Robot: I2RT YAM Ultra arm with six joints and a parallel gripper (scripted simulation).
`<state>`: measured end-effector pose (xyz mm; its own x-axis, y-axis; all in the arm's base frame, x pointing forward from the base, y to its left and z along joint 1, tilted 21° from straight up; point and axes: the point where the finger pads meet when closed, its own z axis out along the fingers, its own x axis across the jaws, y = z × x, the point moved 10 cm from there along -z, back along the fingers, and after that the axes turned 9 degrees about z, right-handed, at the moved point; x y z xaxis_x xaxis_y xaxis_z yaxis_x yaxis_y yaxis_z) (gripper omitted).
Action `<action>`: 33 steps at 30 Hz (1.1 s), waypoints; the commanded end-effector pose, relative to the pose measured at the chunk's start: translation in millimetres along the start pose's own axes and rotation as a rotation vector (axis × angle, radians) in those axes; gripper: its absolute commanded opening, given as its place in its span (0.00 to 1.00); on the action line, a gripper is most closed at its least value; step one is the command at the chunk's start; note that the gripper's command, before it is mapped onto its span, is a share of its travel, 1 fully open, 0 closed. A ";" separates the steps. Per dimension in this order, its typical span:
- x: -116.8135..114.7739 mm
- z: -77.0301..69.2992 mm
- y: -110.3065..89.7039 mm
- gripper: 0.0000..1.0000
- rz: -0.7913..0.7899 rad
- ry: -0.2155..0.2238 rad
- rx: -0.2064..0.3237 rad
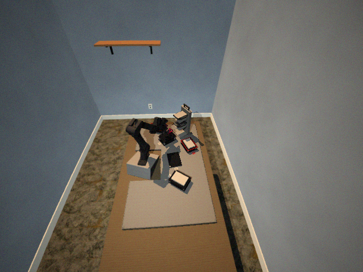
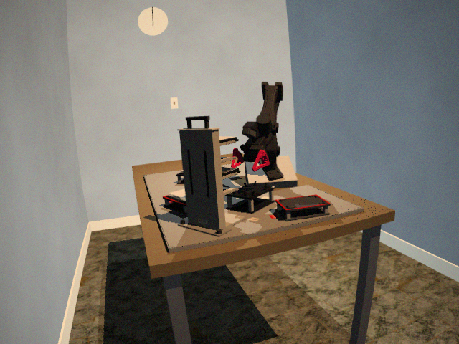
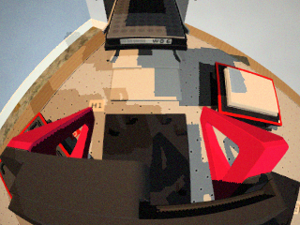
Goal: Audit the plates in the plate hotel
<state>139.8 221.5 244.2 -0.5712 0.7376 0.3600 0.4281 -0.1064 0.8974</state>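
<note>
The plate hotel stands at the far end of the mat; it shows from behind in the exterior view (image 2: 201, 178). My gripper (image 3: 147, 112) is open and empty, its red fingers spread wide. It hovers in front of the hotel above a dark raised nest (image 3: 146, 127). The gripper also shows in the top and exterior views (image 1: 167, 135) (image 2: 249, 159).
A red-edged nest holding a tan plate (image 3: 250, 90) (image 1: 189, 144) lies right of the gripper. A second red-edged nest (image 2: 302, 205) is empty. A flat dark nest (image 1: 174, 159) and a black nest with a tan plate (image 1: 179, 179) lie nearer. The arm's grey pedestal (image 1: 143, 167) stands left.
</note>
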 end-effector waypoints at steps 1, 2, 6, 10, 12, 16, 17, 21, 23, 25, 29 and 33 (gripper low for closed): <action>4.9 6.4 14.7 1.00 0.012 0.019 -0.046; 4.9 8.1 14.9 1.00 0.012 0.019 -0.046; 4.9 11.5 15.3 1.00 0.013 0.019 -0.046; 5.0 17.6 16.1 1.00 0.012 0.019 -0.046; 3.3 13.9 9.7 1.00 0.010 0.016 -0.031; 3.3 13.9 9.7 1.00 0.010 0.016 -0.031; 3.3 13.9 9.7 1.00 0.010 0.016 -0.031; 3.3 13.9 9.7 1.00 0.010 0.016 -0.031; 3.3 13.9 9.7 1.00 0.010 0.016 -0.031; 3.3 13.9 9.7 1.00 0.010 0.016 -0.031; 3.3 13.9 9.7 1.00 0.010 0.016 -0.031; 3.3 13.9 9.7 1.00 0.010 0.016 -0.031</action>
<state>150.7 232.0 243.4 -0.5751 0.7323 0.3648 0.4259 -0.1128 0.8977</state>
